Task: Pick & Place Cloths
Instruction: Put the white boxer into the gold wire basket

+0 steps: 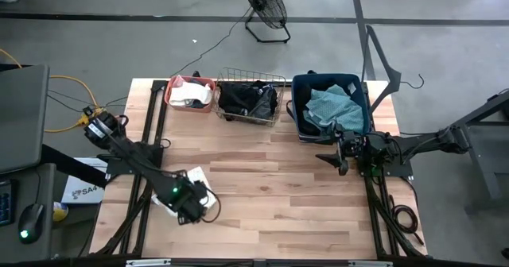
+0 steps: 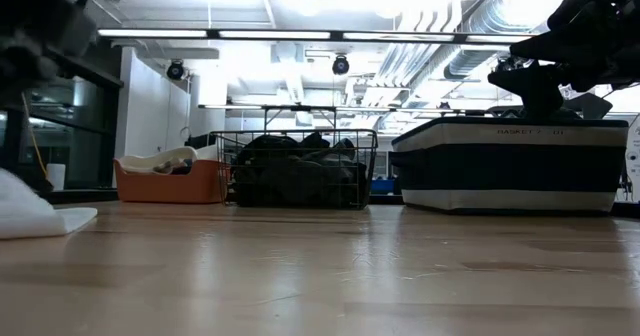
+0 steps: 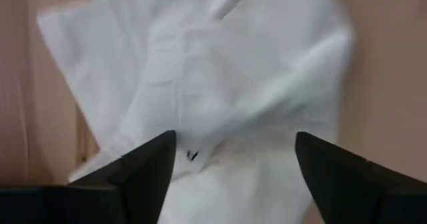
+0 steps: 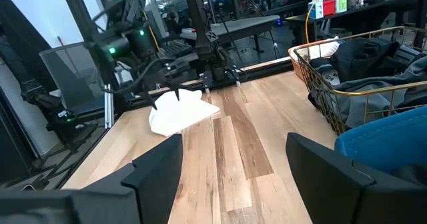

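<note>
White cloth flat on bench near its left edge, directly beneath left end effector, fingers spread apart above the fabric, not gripping. Right end effector also apart, empty, beside blue bin holding teal cloth.

Looking past the right gripper across the table

We see our own two dark fingers standing well apart with nothing between them. Beyond them a white cloth lies crumpled on the light wooden boards, and the left gripper hangs just above it. Off to one side we make out a gold wire basket filled with black cloths, and a blue bin close to the lens.
</note>
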`<state>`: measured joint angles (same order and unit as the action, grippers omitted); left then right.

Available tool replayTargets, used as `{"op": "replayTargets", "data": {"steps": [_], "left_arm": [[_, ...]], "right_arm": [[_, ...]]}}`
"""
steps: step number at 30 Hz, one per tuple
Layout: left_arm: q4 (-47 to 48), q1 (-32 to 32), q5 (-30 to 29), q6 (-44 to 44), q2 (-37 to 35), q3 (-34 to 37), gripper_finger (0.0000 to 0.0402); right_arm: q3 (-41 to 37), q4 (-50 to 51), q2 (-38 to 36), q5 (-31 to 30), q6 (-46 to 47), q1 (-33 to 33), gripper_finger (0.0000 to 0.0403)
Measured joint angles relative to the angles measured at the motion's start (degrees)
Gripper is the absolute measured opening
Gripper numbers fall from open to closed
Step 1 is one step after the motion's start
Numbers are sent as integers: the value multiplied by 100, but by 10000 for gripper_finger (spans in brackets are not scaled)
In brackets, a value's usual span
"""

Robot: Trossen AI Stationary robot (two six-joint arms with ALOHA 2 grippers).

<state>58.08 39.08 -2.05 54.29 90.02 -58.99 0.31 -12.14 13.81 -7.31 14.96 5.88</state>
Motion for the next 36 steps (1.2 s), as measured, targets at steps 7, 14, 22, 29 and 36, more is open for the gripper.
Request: {"op": "replayTargets", "data": {"steps": [7,14,22,29,36], "left_arm": [[-754,189,-5,1856,2,827,321],[-1567,191,-116,3143,-35,1561,322],[-1573,-55,-346,3547,-42,1783,247],[-1687,-990,-979,2768,-4,1760,79],[-1926,-2123,-1777,1379,37,1318,17]], "right_arm": [[-1,2,1,0,0,0,259],[-1,2,1,0,0,1,259],[-1,-3,-1,-7,-1,0,259],[-1,-2,1,-4,0,-1,259],[1,-2,-1,-2,0,1,259]]}}
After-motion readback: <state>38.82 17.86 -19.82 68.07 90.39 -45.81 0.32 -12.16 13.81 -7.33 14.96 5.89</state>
